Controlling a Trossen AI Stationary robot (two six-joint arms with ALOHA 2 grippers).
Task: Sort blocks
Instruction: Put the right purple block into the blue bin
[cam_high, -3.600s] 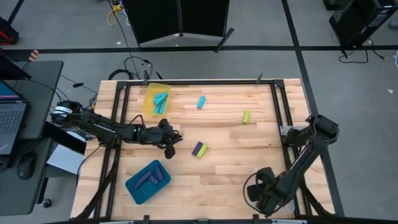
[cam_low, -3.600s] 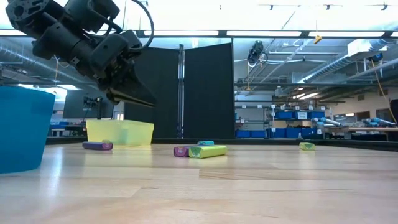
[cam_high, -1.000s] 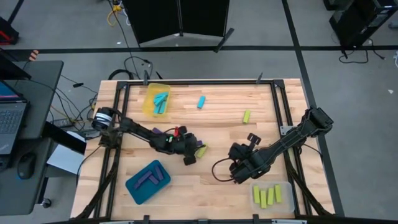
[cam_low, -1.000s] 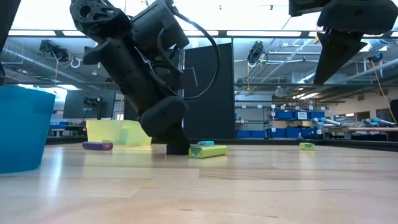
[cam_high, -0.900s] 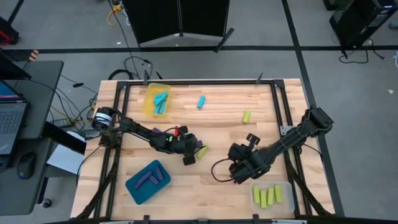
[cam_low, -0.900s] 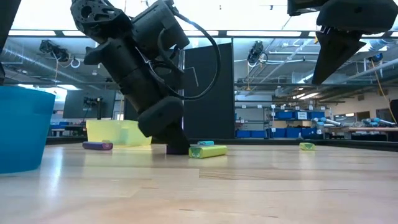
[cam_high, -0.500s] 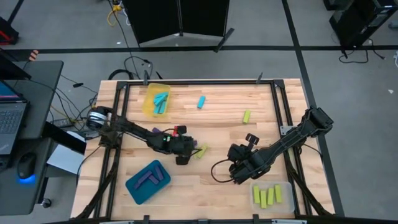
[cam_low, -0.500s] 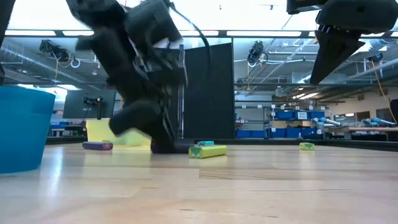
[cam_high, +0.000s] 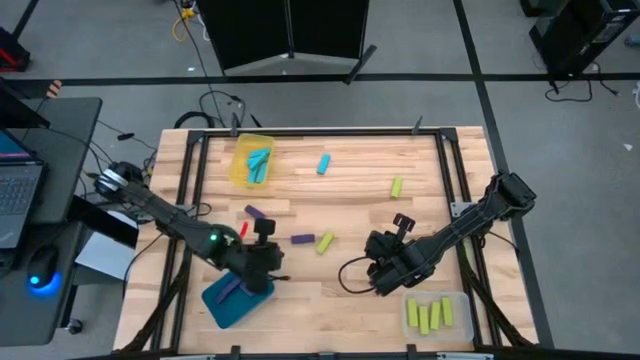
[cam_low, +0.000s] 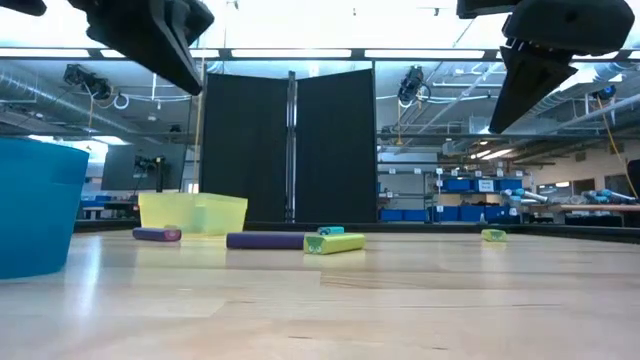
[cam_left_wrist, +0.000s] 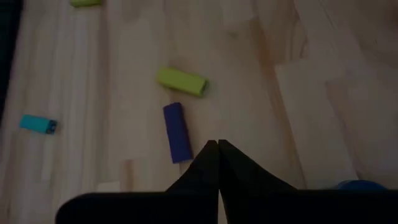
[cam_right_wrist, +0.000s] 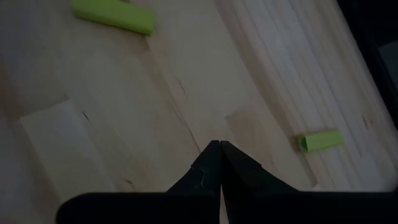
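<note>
The left gripper (cam_high: 262, 262), fingers pressed together and holding nothing, hangs over the blue tray (cam_high: 237, 293). Beyond that tray a purple block (cam_high: 302, 239) lies on the desk (cam_high: 360, 215) beside a yellow-green block (cam_high: 325, 241). The right gripper (cam_high: 381, 264), also closed and empty, hovers farther from the tray, past both blocks.

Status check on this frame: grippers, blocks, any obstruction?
Left gripper shut, empty, above blue tray. Right gripper shut, empty. Purple block loose beside yellow-green block. No obstruction.

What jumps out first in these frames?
The bright blocks scattered on the wooden table: a purple block beside a yellow-green block mid-table, a cyan block farther back. Then the sorting: a clear tray of yellow-green blocks at the front right corner, and the left claw shut, empty, over the blue tray.
</note>
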